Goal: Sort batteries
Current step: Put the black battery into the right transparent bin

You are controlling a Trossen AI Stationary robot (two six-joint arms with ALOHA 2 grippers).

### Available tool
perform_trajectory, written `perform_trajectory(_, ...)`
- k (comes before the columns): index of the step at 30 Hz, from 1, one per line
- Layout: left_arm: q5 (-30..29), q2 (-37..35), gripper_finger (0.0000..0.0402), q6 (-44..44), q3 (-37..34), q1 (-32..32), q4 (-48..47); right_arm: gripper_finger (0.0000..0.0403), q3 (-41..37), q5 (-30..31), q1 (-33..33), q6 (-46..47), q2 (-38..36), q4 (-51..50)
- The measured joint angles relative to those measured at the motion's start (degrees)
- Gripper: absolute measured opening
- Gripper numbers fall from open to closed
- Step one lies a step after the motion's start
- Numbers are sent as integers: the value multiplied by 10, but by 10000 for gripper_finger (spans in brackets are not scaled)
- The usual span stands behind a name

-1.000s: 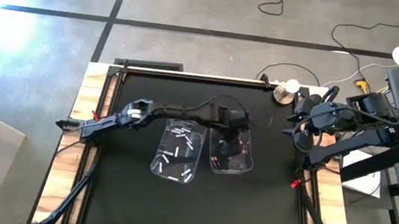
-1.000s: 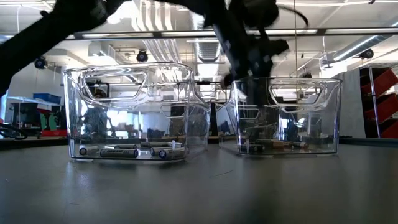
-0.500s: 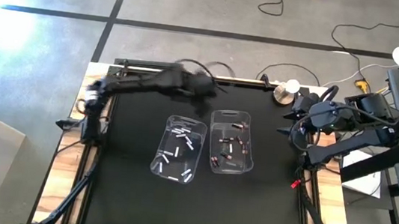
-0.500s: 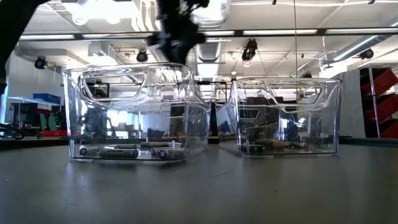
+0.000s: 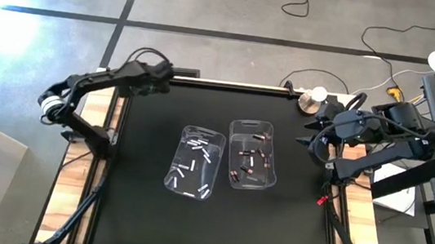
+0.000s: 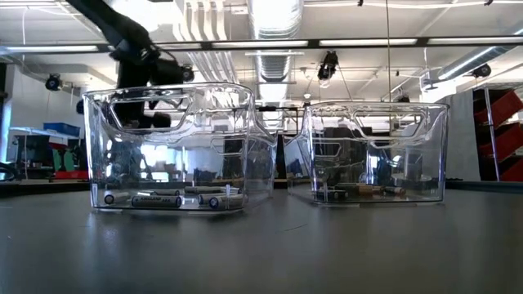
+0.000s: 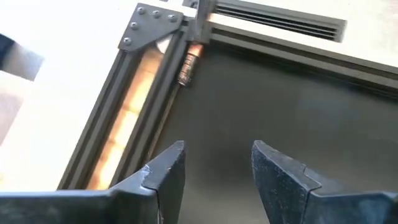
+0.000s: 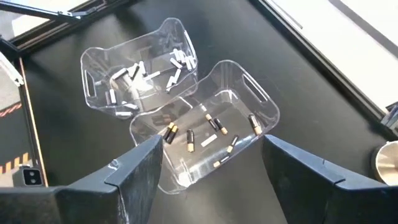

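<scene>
The left gripper [image 5: 160, 73] hangs over the far left corner of the black desk [image 5: 141, 212], its fingers [image 7: 163, 176] parted with a clear gap between them and nothing held. Just ahead of it lies the desk's metal frame corner [image 7: 152, 25]. The right gripper [image 5: 314, 141] waits at the right edge of the desk, its fingers [image 8: 140, 168] spread wide and empty, pointing toward the two clear bins. Well away from the left gripper, near the middle of the desk, the left bin [image 5: 195, 162] holds the white batteries [image 8: 134, 73], scattered on its floor. The right bin [image 5: 252, 155], touching or just beside the first and nearer the right gripper, holds the dark batteries [image 8: 190, 139] with copper ends
</scene>
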Motion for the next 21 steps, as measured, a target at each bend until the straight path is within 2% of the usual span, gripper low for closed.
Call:
perform_trajectory(4,40,5,165,64,-34,58,81,258,0,0,0,13,3,-1)
perform_trajectory(6,67,20,165,73,-38,90,92,256,0,0,0,18,4,-1)
perform_trajectory(8,63,32,165,62,-29,100,108,253,0,0,0,28,6,-1)
perform_trajectory(15,3,92,165,-39,9,109,127,246,-2,0,0,57,15,-4)
perform_trajectory(17,9,115,165,-81,17,115,121,245,-2,0,1,61,19,-5)
perform_trajectory(21,52,149,165,-233,31,135,120,245,-2,-2,1,71,22,-5)
